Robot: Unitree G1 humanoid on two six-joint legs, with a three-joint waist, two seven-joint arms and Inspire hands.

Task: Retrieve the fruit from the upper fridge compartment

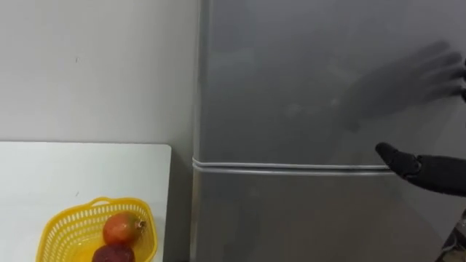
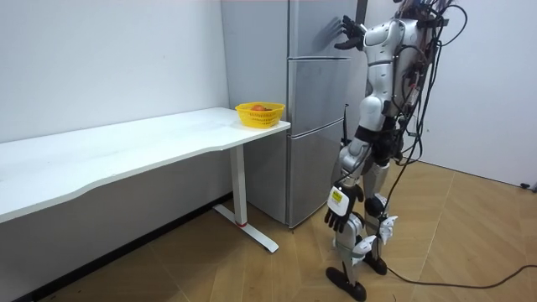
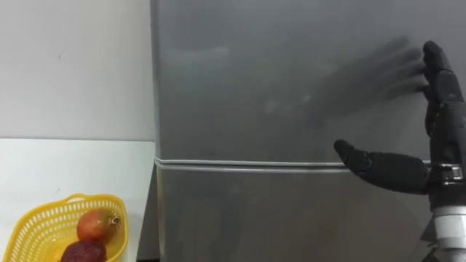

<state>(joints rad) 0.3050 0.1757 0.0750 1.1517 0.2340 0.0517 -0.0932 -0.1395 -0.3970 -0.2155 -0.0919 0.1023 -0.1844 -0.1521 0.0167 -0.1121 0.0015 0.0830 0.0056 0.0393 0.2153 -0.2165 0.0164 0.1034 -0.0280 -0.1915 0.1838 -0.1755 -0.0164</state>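
– Three doors on that fridge, I see. Which one is the robot at?
– The upper door. It is closed, sitting flush above the seam that parts it from the middle door, which is closed too. Whatever is inside is hidden.
– And the hands?
– The right hand is raised at the right side of the upper door. Its fingers are straight and point up, and the thumb is stretched out sideways just above the seam. It grips nothing. The fingertips stand right against their dim reflection in the grey metal, but I cannot tell whether they actually touch.
– The other one?
– The left hand hangs low beside the leg in the room view, well apart from the fridge. It is open.
– Where does the robot stand?
– Upright on the wooden floor, close to the fridge and facing its front.
– Anything beside the fridge?
– A white table ends just to its left, along the pale wall. Near that end sits a yellow basket holding two fruits that touch: an orange-red fruit and, in front of it, a dark red fruit.
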